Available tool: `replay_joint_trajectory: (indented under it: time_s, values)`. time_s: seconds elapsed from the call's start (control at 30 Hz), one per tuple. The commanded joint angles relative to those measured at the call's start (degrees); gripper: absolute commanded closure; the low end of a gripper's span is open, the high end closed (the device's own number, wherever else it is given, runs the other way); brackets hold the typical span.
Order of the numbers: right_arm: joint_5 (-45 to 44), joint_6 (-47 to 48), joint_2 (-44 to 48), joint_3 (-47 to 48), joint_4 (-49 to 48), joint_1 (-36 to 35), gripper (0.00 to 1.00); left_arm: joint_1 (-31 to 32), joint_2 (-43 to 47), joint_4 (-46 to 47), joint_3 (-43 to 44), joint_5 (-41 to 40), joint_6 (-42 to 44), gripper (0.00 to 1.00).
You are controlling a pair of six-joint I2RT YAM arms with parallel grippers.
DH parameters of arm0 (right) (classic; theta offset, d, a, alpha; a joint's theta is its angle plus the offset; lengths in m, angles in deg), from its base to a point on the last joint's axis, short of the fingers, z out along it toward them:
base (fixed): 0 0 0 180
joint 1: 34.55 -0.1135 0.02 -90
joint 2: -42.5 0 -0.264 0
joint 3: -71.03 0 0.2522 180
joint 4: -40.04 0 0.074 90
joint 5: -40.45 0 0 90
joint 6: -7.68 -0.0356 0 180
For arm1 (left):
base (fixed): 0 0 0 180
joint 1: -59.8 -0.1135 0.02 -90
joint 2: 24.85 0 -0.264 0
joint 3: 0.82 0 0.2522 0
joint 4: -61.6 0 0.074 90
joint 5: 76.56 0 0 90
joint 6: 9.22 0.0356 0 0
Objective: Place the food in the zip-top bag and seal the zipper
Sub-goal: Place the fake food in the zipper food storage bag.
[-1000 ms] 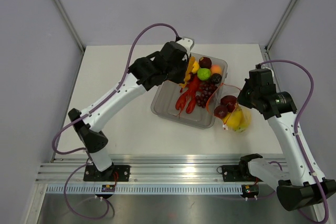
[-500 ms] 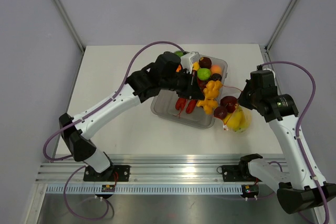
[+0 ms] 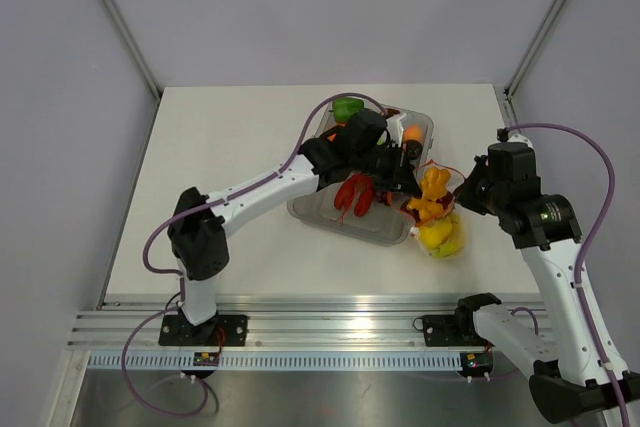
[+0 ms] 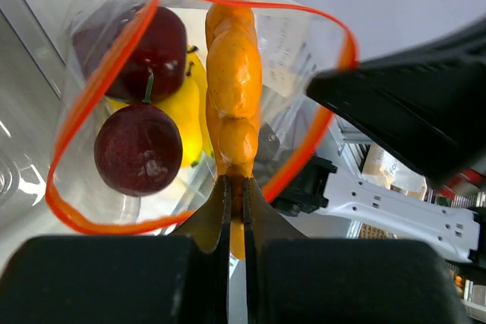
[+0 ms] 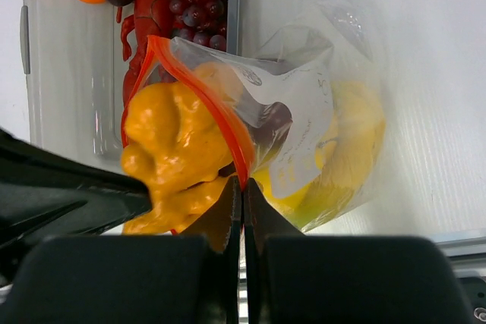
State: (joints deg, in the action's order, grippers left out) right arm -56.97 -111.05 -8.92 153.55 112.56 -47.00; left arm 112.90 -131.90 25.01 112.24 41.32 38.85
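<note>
Lower end of the orange food piece [image 4: 234,89] vanishes between the fingers of the left gripper [image 4: 235,191]. The bananas [image 4: 190,123] mostly hide behind the dark red fruits [image 4: 138,149]. Right wrist view crops the tray [image 5: 76,73] up top; the zip-top bag [image 5: 304,104] covers part of the lobster [image 5: 148,17].

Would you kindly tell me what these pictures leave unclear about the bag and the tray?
- Top view: the left arm hides much of the tray.
- Left wrist view: the left gripper covers the orange food's lower end.
- Right wrist view: the crinkled bag blurs the yellow fruit inside; the top edge crops the tray.
</note>
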Motion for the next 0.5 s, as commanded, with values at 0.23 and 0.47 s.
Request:
replay_joint_trajectory:
  time_s: [0.23,0.47]
  values:
    - [0.9,0.1,0.4,1.4,-1.4,-0.4,1.00,0.6,-4.5,3.4,5.5,9.2,0.1,1.00]
    - [2.4,-0.3,-0.5,0.7,-2.7,-0.3,1.00,1.1,-10.8,-2.3,12.7,14.6,2.9,1.00]
